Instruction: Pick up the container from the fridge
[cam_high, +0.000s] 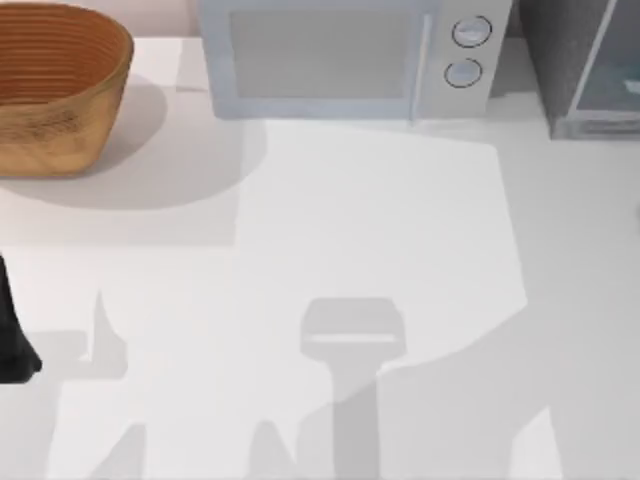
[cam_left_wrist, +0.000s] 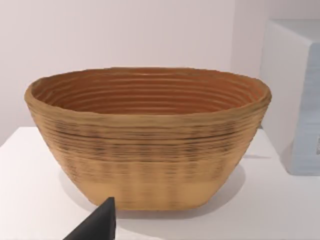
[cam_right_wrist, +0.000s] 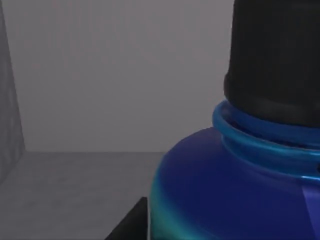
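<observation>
**Inside the fridge: right tool close on the container**

Right up against the right arm's wrist camera stands the container (cam_right_wrist: 235, 180), upright on the grey floor of the fridge (cam_right_wrist: 75, 190), its black cap (cam_right_wrist: 275, 60) above a blue collar and a rounded blue body that shades to cyan lower down. Plain grey walls close in behind and to one side of it, so the right arm has evidently reached into the cabinet to get at it. A dark sliver (cam_right_wrist: 131, 220) beside the container's base is probably one finger of the right tool, but whether the tool is spread or already pinching the container cannot be told.

From above, the fridge (cam_high: 585, 70) sits at the counter's (cam_high: 350, 220) far right corner, next to the microwave (cam_high: 350, 55); its placement explains the deep reach.

The left arm (cam_high: 12, 335) is parked at the counter's left edge. Just ahead of its tool stands the woven basket (cam_left_wrist: 147, 135) (a likely drop-off spot, though the task only asks for the pick). One dark fingertip (cam_left_wrist: 100, 222) of the left tool shows in front of the basket; its spread cannot be judged either.
</observation>
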